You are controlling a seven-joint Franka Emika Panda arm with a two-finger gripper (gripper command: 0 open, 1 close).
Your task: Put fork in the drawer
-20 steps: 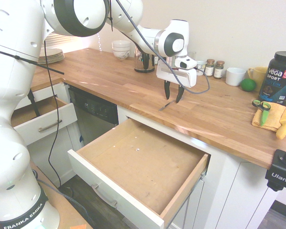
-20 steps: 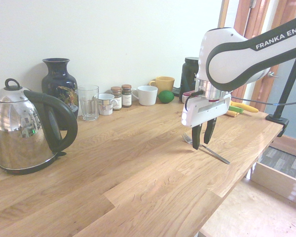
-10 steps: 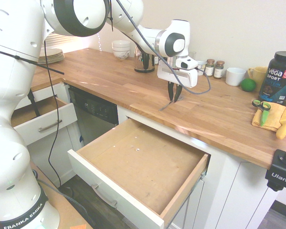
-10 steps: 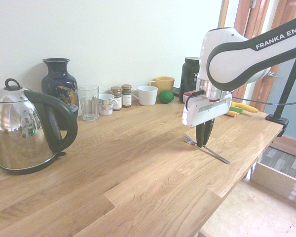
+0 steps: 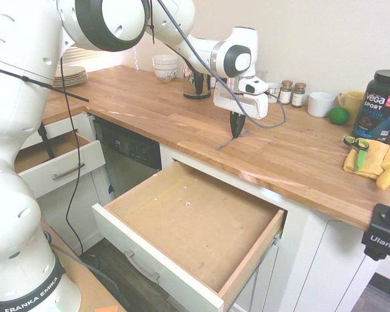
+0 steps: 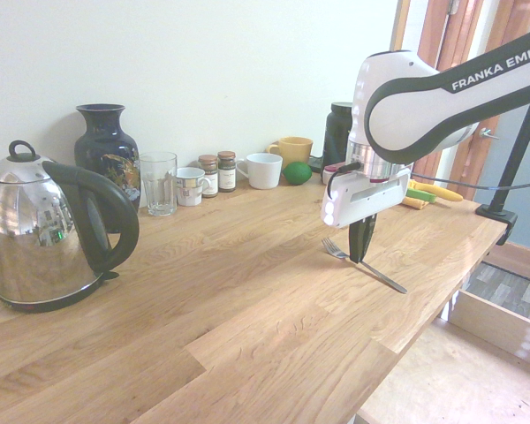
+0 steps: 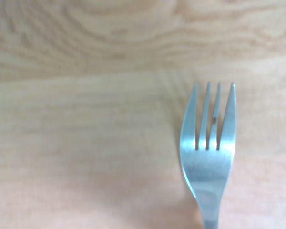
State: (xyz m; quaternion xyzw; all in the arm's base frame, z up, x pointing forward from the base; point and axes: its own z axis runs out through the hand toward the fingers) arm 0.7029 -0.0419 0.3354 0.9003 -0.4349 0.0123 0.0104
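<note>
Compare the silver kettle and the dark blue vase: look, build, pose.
The kettle is shiny metal; the vase is dark blue with a painted gold-toned design.
The kettle has a large black side handle and a knobbed lid; the vase shows no handle and has a flared rim.
The kettle stands nearer the second exterior camera; the vase stands behind it, closer to the wall.
Shared: both stand upright on the wooden counter.
</note>
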